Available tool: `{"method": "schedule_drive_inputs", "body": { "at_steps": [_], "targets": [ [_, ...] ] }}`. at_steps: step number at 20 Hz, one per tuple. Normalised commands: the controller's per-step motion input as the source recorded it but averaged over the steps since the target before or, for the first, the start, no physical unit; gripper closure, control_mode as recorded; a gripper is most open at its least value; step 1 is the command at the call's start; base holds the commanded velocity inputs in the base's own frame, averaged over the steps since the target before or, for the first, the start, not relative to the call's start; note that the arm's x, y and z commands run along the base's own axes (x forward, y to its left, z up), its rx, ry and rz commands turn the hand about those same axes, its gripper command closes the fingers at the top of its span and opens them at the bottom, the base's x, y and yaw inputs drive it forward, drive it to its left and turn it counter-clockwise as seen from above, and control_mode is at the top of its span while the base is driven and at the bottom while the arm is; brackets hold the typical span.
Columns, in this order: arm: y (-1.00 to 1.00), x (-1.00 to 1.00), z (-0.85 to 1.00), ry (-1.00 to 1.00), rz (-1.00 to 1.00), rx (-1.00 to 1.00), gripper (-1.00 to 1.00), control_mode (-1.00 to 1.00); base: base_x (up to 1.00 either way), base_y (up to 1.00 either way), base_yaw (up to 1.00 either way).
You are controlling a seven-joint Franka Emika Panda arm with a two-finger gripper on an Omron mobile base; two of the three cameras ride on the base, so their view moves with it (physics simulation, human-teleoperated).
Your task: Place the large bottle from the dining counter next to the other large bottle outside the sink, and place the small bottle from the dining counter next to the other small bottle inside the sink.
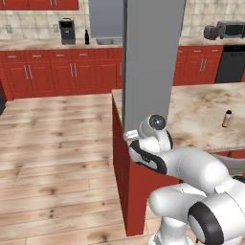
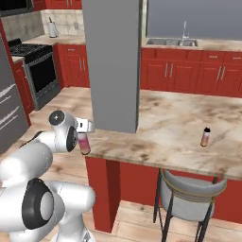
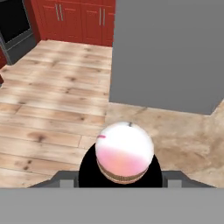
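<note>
My gripper is shut on the large bottle, which is pink and held upright at the left corner of the dining counter, beside the grey pillar. In the hand view the large bottle's rounded pink-and-white top sits between the two fingers, over the counter's edge. The small bottle, slim and orange with a dark cap, stands on the counter to the right; the left base view also has this small bottle. A dark bottle stands on the far counter. The sink is in the back counter.
A grey stool stands under the dining counter at the right. Red cabinets line the far wall, with a coffee machine on top and a stove at the left. Wooden floor lies open to the left.
</note>
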Motion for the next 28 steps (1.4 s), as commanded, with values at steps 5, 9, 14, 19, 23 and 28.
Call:
{"method": "schedule_drive_inputs", "body": {
  "at_steps": [5,9,14,19,23,28],
  "targets": [
    [0.00,0.00,0.00,0.00,0.00,0.00,1.00,1.00,0.37,0.69,0.02],
    [0.00,0.00,0.00,0.00,0.00,0.00,1.00,1.00,0.54,0.55,0.00],
    [0.00,0.00,0.00,0.00,0.00,0.00,1.00,1.00,0.60,0.52,0.00],
    [0.00,0.00,0.00,0.00,0.00,0.00,1.00,1.00,0.56,0.57,0.00],
    [0.00,0.00,0.00,0.00,0.00,0.00,1.00,1.00,0.56,0.56,0.00],
    [0.00,0.00,0.00,0.00,0.00,0.00,1.00,1.00,0.63,0.44,0.00]
  ]
}}
